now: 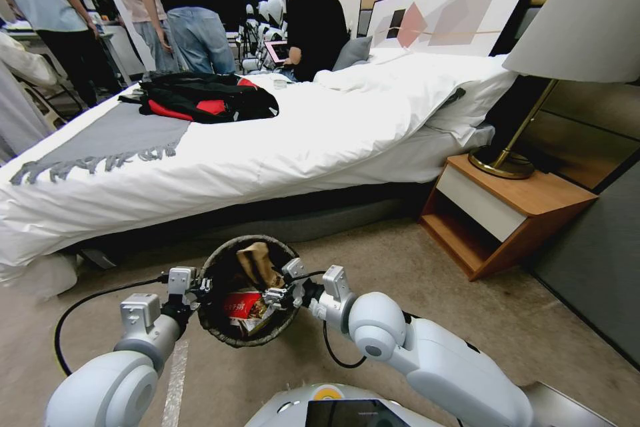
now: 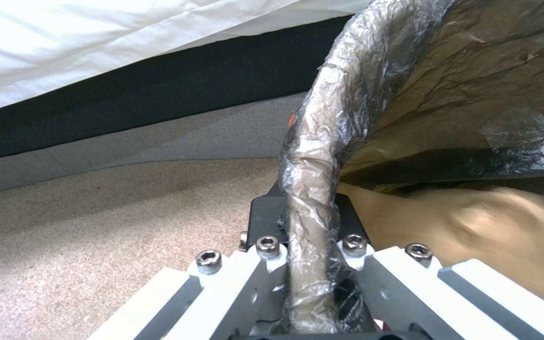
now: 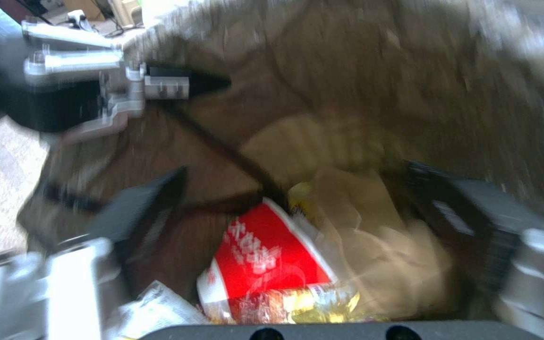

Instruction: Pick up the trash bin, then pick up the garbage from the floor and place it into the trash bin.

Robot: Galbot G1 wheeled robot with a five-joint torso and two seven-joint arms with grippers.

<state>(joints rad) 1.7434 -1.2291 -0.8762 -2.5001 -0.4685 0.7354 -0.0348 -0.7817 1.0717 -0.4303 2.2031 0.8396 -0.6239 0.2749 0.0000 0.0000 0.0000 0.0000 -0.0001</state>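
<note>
Trash bin (image 1: 248, 333) rim in left hand (image 1: 197, 285)

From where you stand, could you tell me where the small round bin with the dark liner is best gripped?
On its bag-wrapped rim, from the robot's left. The small round bin with the dark liner has a thin rolled edge that fingers can straddle, one inside, one outside, just as the left gripper clamps it.

Bright room; blurred right wrist view
</note>
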